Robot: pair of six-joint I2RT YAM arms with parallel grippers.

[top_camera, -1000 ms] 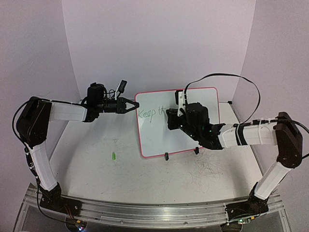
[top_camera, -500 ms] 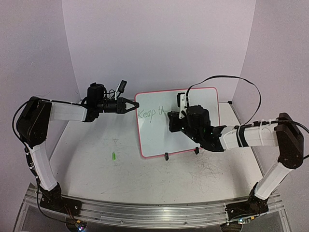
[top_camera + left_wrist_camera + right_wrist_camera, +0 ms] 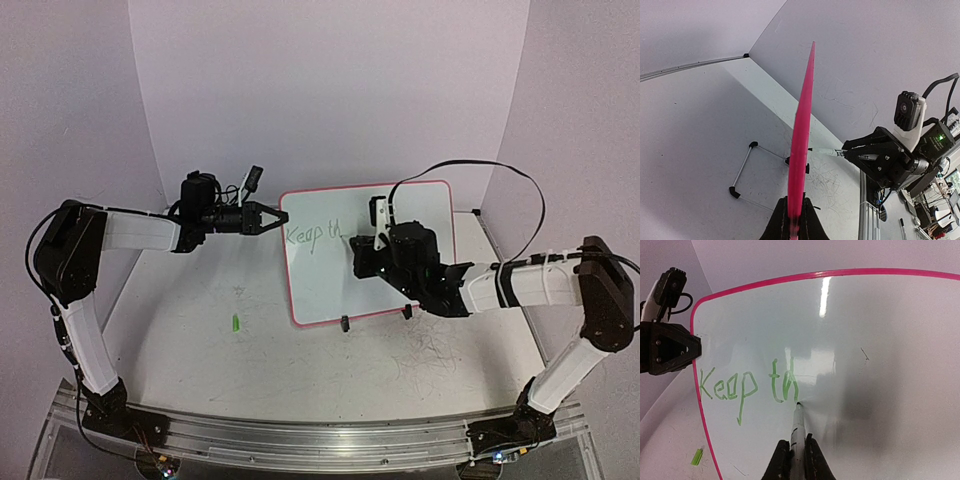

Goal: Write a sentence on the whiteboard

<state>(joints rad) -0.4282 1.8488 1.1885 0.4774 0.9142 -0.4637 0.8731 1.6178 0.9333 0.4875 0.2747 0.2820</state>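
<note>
Scuffed white tabletop (image 3: 300, 370) carries a small green cap (image 3: 235, 323) toward its near left. Farther back the whiteboard (image 3: 325, 290) stands on clip feet (image 3: 345, 323), its left rim pinched by the left gripper (image 3: 794, 222). The right gripper (image 3: 797, 455) squeezes a marker (image 3: 798, 427), tip touching just after "Keep th", the sentence (image 3: 747, 385) so far. Too hard a push could, I'd judge, rock or skid the board; blank white runs on to its right rim.

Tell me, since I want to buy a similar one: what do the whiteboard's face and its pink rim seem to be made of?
The whiteboard looks like glossy coated sheet, perhaps melamine or painted steel: it mirrors a bright streak of light. The rim looks like smooth moulded plastic, evenly pink with a slight sheen.
</note>
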